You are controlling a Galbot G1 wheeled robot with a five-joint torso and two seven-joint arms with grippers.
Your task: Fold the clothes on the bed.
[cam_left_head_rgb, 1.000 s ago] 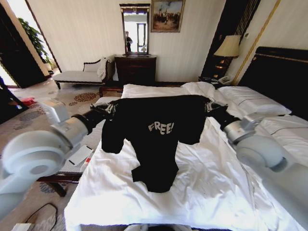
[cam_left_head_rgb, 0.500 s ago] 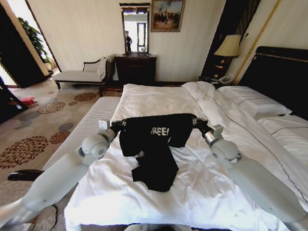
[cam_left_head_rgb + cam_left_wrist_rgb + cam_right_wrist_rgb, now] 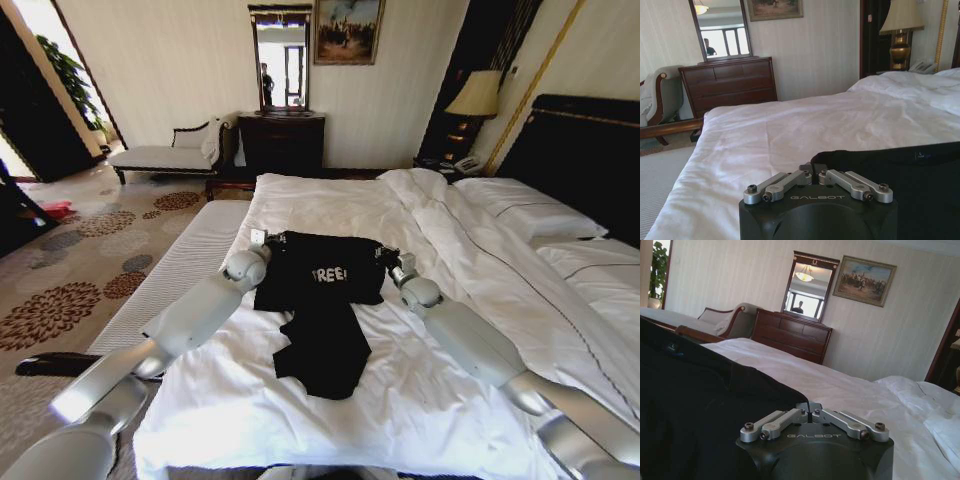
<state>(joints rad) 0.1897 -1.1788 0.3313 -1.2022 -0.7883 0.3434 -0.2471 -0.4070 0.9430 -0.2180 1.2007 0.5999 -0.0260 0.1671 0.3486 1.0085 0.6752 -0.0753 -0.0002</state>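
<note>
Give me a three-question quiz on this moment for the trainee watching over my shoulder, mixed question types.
1. True or false: the black T-shirt lies on the bed with its lettering facing up.
2. Which corner of the shirt is each hand at?
A. Left hand and right hand at the two far corners
B. Both at the near hem
C. One at each sleeve tip, off the bed
3. Fill in: seen from the wrist cameras, both hands are ____ on the shirt's fabric.

Key: 1 true; 2 A; 3 shut.
</note>
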